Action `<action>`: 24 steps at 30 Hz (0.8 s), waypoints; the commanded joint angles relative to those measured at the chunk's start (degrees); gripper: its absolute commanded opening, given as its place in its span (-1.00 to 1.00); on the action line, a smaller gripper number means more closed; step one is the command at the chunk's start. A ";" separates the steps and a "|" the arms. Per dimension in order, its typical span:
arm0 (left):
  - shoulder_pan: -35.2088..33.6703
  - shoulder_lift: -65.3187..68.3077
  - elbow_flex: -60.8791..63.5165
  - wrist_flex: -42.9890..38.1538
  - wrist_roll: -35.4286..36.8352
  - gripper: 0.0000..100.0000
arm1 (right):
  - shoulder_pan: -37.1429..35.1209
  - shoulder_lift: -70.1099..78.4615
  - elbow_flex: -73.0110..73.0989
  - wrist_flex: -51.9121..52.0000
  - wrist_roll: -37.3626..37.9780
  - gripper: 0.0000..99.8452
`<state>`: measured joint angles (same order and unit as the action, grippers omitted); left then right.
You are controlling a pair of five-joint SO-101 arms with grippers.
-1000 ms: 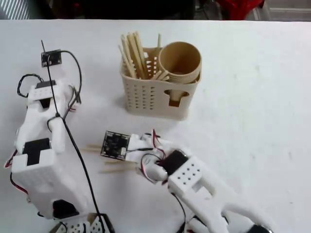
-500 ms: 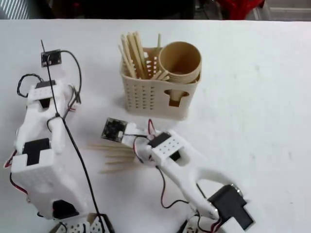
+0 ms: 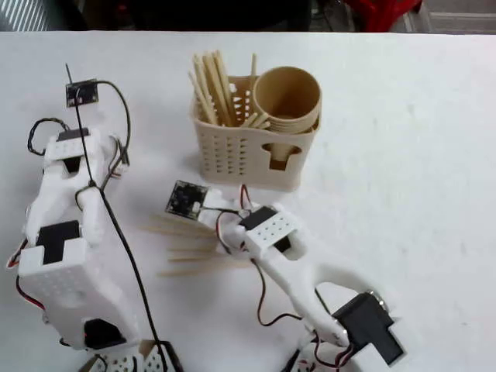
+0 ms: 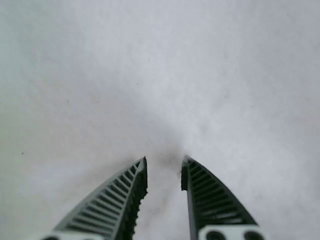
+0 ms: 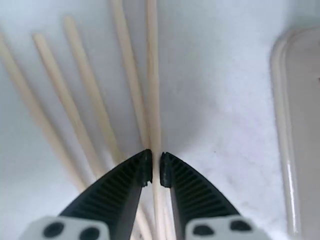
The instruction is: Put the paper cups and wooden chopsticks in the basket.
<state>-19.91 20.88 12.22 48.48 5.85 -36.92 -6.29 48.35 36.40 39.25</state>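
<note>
A cream slotted basket (image 3: 246,153) stands at the middle back of the table, holding stacked paper cups (image 3: 287,97) and several upright wooden chopsticks (image 3: 211,84). Several loose chopsticks (image 3: 190,242) lie fanned on the table in front of it. My right arm (image 3: 267,236) is bent over their near ends. In the right wrist view my right gripper (image 5: 155,169) is shut on one chopstick (image 5: 152,90), with the others (image 5: 75,110) lying beside it. My left gripper (image 4: 164,167) hovers slightly open over bare table.
My left arm (image 3: 66,201) lies along the table's left side with a black cable (image 3: 116,225) trailing beside it. The basket's rim (image 5: 287,125) is close to my right gripper. White table (image 3: 411,170) stretches to the right of the basket.
The right arm has folded up, and its wrist has moved toward the basket. The loose chopsticks have shifted and fanned out. The left arm has kept still.
</note>
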 commanded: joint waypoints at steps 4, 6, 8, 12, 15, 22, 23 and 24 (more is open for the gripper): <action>0.04 -0.22 -2.46 -0.26 -0.62 -0.74 | 1.19 -1.10 -1.49 -0.13 0.35 -0.96; 0.04 -0.22 -2.37 -0.26 -0.62 -0.74 | 0.57 -0.66 -1.58 -0.40 -0.62 -0.91; 0.04 -0.22 -2.37 -0.26 -0.62 -0.74 | 0.22 -0.66 -1.49 -0.84 -2.02 -0.78; 0.04 -0.22 -2.29 -0.26 -0.62 -0.74 | 0.13 -0.57 -1.41 -0.84 -2.11 -0.66; 0.04 -0.22 -2.29 -0.26 -0.62 -0.74 | 0.04 -0.57 -1.23 -0.92 -2.02 -0.67; 0.04 -0.22 -2.29 -0.26 -0.62 -0.74 | 0.57 -1.27 -1.14 -0.13 -2.55 -0.94; 0.04 -0.22 -2.29 -0.26 -0.62 -0.74 | 0.75 -1.27 -1.23 0.31 -2.55 -0.97; 0.04 -0.22 -2.37 -0.26 -0.62 -0.74 | 0.92 -1.36 -1.23 0.48 -2.55 -0.97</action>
<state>-19.91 20.88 12.22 48.48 5.85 -36.48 -6.29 48.44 36.40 37.14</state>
